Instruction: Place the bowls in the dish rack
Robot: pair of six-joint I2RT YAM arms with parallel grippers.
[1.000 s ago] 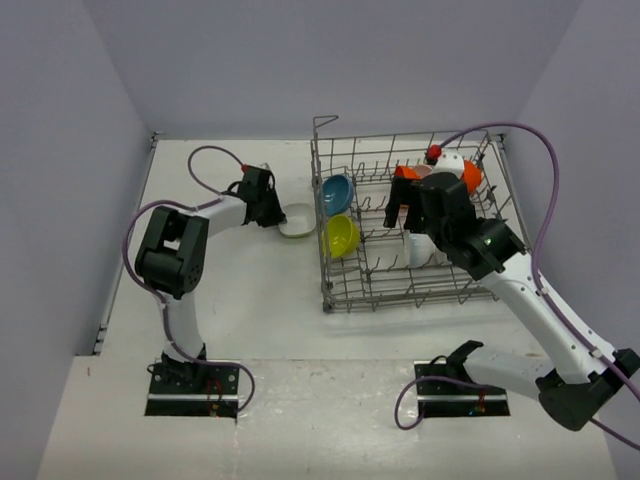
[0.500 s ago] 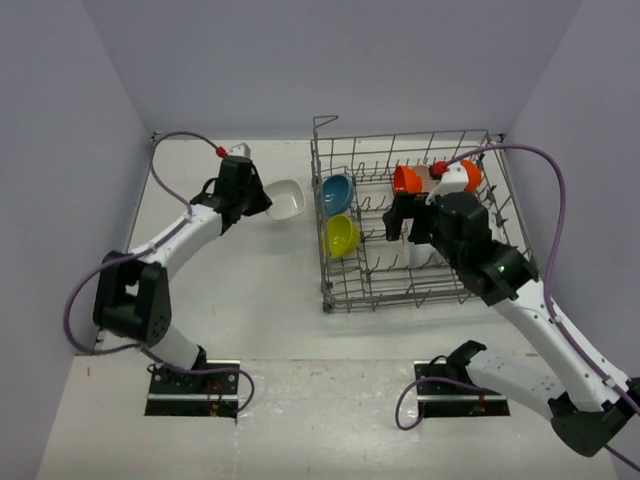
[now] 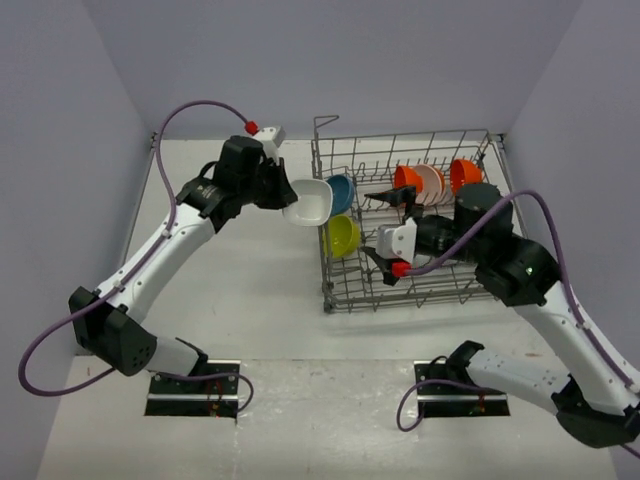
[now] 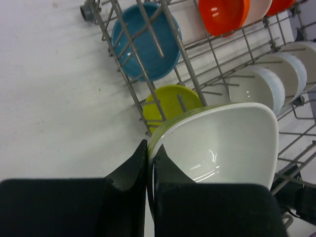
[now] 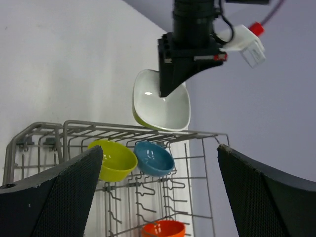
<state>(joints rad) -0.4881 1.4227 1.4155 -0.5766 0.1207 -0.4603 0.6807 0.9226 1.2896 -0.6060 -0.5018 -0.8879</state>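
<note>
From above, my left gripper (image 3: 284, 190) clamps the rim of the white squarish bowl (image 3: 310, 202) — a second ago it lay on the table (image 3: 240, 290), now it hangs at the left wall of the dish rack (image 3: 324, 270) — while my right gripper (image 3: 386, 228), turned leftward since, gapes empty over the rack. My left wrist shows closed fingers (image 4: 131, 170) pinching that rim above the racked yellow-green bowl (image 4: 170, 101). My right wrist shows my fingers (image 5: 54, 192) spread wide, the bowl held aloft beyond.
</note>
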